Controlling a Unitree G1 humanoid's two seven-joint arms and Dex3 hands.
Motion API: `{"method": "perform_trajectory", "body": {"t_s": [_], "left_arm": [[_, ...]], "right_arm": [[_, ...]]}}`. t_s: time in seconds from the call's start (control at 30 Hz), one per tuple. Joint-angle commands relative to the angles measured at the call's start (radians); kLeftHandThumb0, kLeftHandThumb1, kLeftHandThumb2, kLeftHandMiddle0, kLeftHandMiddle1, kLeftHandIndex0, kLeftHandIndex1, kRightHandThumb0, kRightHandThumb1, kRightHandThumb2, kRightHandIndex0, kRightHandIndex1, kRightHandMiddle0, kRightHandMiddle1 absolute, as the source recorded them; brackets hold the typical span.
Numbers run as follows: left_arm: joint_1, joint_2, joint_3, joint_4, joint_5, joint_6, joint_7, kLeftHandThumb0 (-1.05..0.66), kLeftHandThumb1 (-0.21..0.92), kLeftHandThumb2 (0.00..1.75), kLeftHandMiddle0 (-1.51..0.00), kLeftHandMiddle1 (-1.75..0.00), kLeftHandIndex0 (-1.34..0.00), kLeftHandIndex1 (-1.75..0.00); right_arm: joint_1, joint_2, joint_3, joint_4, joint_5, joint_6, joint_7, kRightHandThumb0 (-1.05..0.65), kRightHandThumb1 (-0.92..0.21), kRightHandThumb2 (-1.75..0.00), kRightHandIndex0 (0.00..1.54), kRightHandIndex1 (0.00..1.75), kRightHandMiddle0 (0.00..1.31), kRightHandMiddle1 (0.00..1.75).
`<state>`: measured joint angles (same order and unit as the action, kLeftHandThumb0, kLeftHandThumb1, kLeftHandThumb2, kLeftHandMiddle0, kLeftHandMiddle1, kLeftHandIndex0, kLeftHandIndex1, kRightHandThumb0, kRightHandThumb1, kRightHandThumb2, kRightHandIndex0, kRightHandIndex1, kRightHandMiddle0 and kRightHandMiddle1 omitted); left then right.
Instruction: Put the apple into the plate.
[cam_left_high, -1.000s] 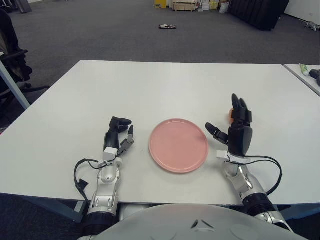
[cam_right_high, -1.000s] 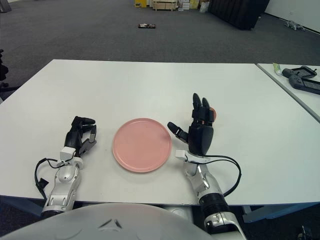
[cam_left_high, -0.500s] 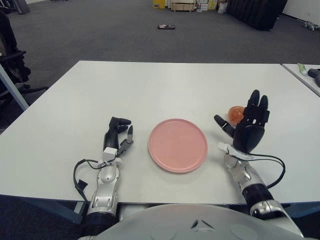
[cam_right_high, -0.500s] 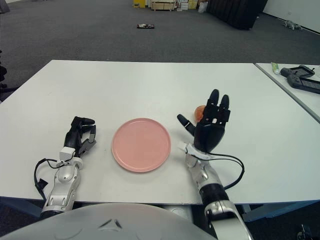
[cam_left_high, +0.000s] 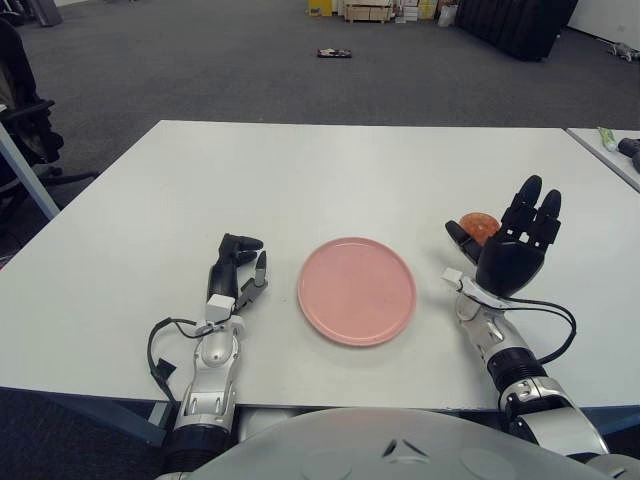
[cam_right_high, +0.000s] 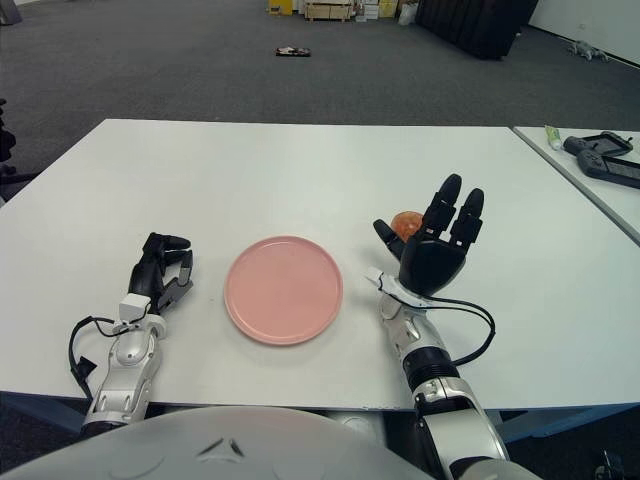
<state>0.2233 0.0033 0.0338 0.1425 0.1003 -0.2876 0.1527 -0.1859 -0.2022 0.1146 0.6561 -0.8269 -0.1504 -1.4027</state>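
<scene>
A pink plate (cam_left_high: 357, 290) lies empty on the white table (cam_left_high: 300, 180), near the front middle. A small reddish-orange apple (cam_left_high: 479, 224) sits on the table to the right of the plate. My right hand (cam_left_high: 505, 250) is raised just in front of and to the right of the apple, fingers spread open, palm facing forward, partly hiding the apple; it holds nothing. My left hand (cam_left_high: 236, 268) rests on the table left of the plate, fingers curled, holding nothing.
A second table (cam_right_high: 590, 160) stands at the right with a black device and a small tube on it. A chair (cam_left_high: 25, 120) stands at the far left. Boxes and dark objects lie on the grey floor far behind.
My right hand has moved to the right and tilted, from beside the plate to just beside the apple, with its fingers spread wider. The apple shows more. The left hand has not moved.
</scene>
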Motion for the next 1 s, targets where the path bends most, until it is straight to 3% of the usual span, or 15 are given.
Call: {"method": "perform_trajectory", "body": {"t_s": [0.0,0.1,0.2,0.3,0.6,0.97], "left_arm": [[0.005,0.004,0.002,0.013,-0.003,0.023,-0.01,-0.36,0.82,0.67,-0.54,-1.44,-0.25,-1.75],[0.005,0.004,0.002,0.013,-0.003,0.023,-0.01,-0.36,0.83,0.66,-0.54,-1.44,-0.25,-1.75],[0.005,0.004,0.002,0.014,-0.002,0.023,-0.01,-0.36,0.83,0.66,-0.54,-1.44,-0.25,-1.75],[0.006,0.004,0.0,0.014,-0.001,0.023,-0.01,-0.36,0.83,0.66,-0.53,-1.45,-0.25,-1.75],[0.009,0.003,0.0,0.009,0.002,0.026,-0.007,-0.36,0.83,0.66,-0.54,-1.45,-0.25,-1.75],[0.016,-0.004,0.004,0.011,0.002,0.02,0.002,-0.36,0.81,0.68,-0.53,-1.46,-0.26,-1.75]], "right_arm": [[0.005,0.015,-0.003,0.021,0.037,0.049,0.041,-0.92,-0.64,-0.39,0.0,0.0,0.0,0.0],[0.011,0.022,-0.008,-0.003,0.072,0.075,0.108,-0.9,-0.64,-0.38,0.0,0.0,0.0,0.0],[0.027,0.044,-0.029,-0.069,0.154,0.14,0.287,-0.89,-0.65,-0.38,0.0,0.0,0.0,0.0],[0.026,0.059,-0.04,-0.11,0.187,0.211,0.375,-0.91,-0.66,-0.39,0.0,0.0,0.0,0.0],[0.035,0.079,-0.035,-0.221,0.212,0.422,0.597,-0.89,-0.64,-0.38,0.0,0.0,0.0,0.0],[0.033,0.043,0.019,-0.333,0.189,0.643,0.917,-0.87,-0.6,-0.39,0.0,0.0,0.0,0.0]]}}
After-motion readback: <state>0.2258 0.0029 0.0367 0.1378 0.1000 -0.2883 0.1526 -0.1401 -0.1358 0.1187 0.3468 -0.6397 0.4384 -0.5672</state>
